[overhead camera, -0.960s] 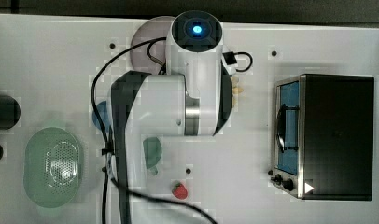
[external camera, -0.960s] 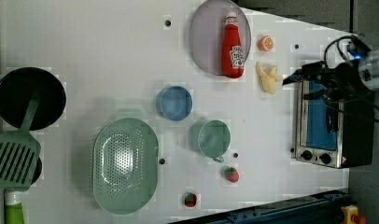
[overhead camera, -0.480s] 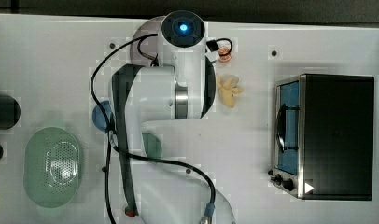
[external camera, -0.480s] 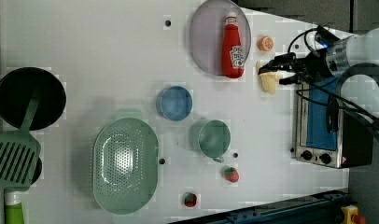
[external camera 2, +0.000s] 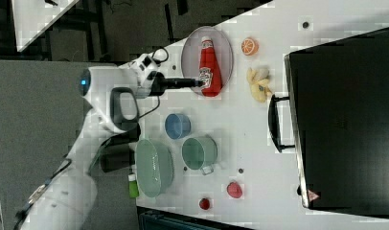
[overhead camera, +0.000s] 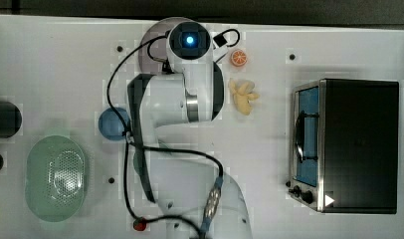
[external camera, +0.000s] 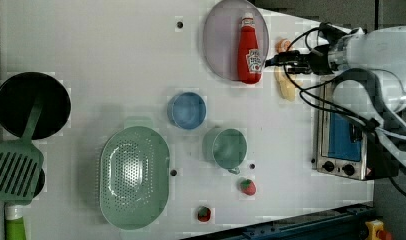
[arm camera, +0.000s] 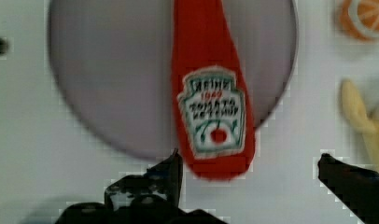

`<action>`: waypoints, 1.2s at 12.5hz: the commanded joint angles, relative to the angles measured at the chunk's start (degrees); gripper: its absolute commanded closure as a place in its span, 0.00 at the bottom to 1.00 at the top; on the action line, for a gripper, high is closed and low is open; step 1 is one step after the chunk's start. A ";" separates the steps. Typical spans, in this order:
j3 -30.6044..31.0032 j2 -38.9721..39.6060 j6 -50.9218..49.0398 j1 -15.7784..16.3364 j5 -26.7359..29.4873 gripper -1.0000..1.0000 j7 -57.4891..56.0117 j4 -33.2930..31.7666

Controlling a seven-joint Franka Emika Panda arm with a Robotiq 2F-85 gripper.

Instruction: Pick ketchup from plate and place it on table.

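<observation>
Arm advanced; ketchup [external camera: 250,49] beneath, top-view-hidden.

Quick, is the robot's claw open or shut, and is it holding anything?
Gripper: open and holding nothing. Its fingers stand apart near the base of the ketchup, which lies on the plate.

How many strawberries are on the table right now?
2, both near the left view's bottom edge: one strawberry just below the green cup, the other lower still, right of the colander. The arm could hide more.

Top view overhead of tabletop [overhead camera: 50,59]; left and right views high, opposite sides; wrist view close above plate [arm camera: 108,93]; all share plate.
</observation>
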 commanded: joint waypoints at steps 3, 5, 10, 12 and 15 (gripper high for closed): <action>-0.27 5.91 8.01 0.47 -1.23 0.00 -4.52 0.82; -0.28 8.32 10.71 0.48 -1.83 0.00 -4.52 0.83; -0.42 13.22 17.54 0.68 -1.83 0.00 -4.52 0.84; -0.30 14.10 19.12 0.71 -1.83 0.00 -4.52 0.84; -0.42 13.98 19.17 0.79 -1.83 0.16 -4.51 1.13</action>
